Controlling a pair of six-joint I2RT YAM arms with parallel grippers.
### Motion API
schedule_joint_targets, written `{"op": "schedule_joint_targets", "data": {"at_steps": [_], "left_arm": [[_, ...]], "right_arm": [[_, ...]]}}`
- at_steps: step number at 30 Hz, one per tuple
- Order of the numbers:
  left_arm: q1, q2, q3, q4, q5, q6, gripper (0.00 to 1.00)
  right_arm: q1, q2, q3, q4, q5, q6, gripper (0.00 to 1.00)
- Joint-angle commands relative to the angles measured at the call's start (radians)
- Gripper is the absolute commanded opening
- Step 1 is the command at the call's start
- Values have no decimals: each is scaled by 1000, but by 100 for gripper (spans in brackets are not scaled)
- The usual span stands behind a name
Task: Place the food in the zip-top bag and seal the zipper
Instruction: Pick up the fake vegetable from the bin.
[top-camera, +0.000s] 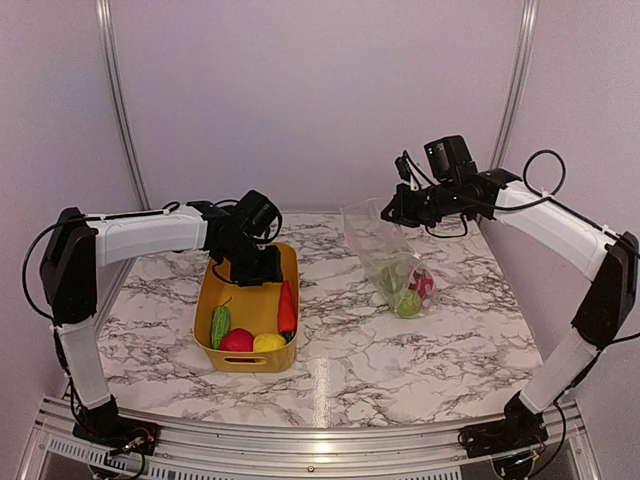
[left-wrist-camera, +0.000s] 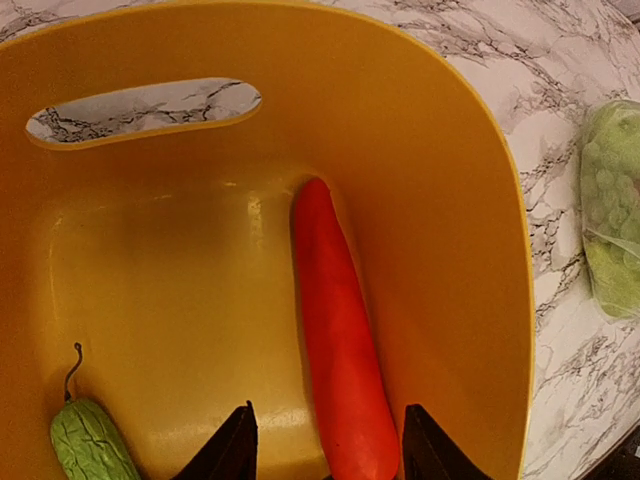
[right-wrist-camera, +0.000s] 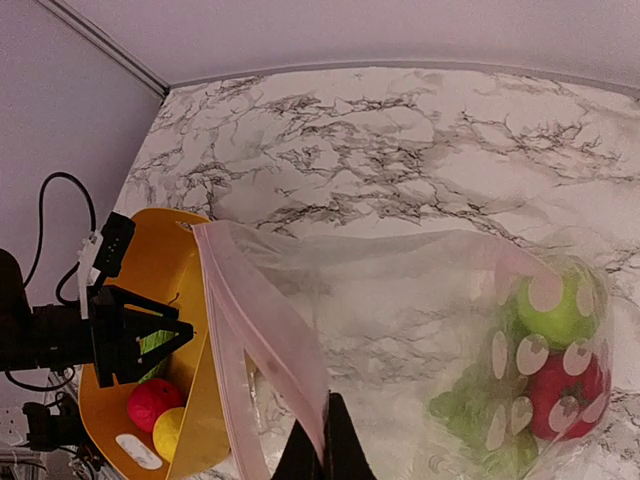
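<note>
An orange-red carrot (left-wrist-camera: 340, 330) lies along the right wall inside the yellow tub (left-wrist-camera: 450, 200). My left gripper (left-wrist-camera: 329, 407) is still above the carrot; its jaws are open, with a gap on the left side. A green cucumber (top-camera: 220, 325), a red apple (top-camera: 237, 341) and a yellow lemon (top-camera: 269, 343) lie at the tub's near end. My right gripper (right-wrist-camera: 325, 405) is shut on the zipper (right-wrist-camera: 262, 330) edge of the zip-top bag (right-wrist-camera: 400, 300) and holds the mouth up. A green fruit (right-wrist-camera: 555, 310), a red one (right-wrist-camera: 565, 395) and grapes (right-wrist-camera: 475, 415) sit in the bag's bottom.
The tub (top-camera: 215, 290) stands left of centre on the marble table, with the bag (top-camera: 385, 245) to its right. A metal rail (top-camera: 320, 435) runs along the table's near edge, and plain walls close in the back and sides.
</note>
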Motion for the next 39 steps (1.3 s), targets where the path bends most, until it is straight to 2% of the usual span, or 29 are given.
{"op": "schedule_joint_targets", "data": {"at_steps": [1, 10, 15, 23, 28, 31, 36, 39], "left_arm": [[9, 75, 49, 46, 9, -31, 49], [26, 194, 106, 94, 6, -19, 45], [32, 253, 147, 91, -10, -15, 47], [37, 348, 209, 59, 7, -11, 43], [37, 361, 205, 34, 3, -14, 44], [36, 335, 185, 40, -2, -26, 47], [24, 150, -19, 302, -68, -20, 52], [20, 112, -61, 333, -92, -35, 52]], "right_arm": [[14, -16, -13, 56, -36, 39, 0], [14, -29, -30, 39, -42, 41, 0], [14, -37, -32, 31, -46, 45, 0], [14, -50, -43, 23, -39, 45, 0], [14, -56, -52, 25, -39, 50, 0], [14, -56, -54, 27, -39, 49, 0], [13, -49, -51, 31, -42, 50, 0], [14, -41, -47, 39, -49, 51, 0]]}}
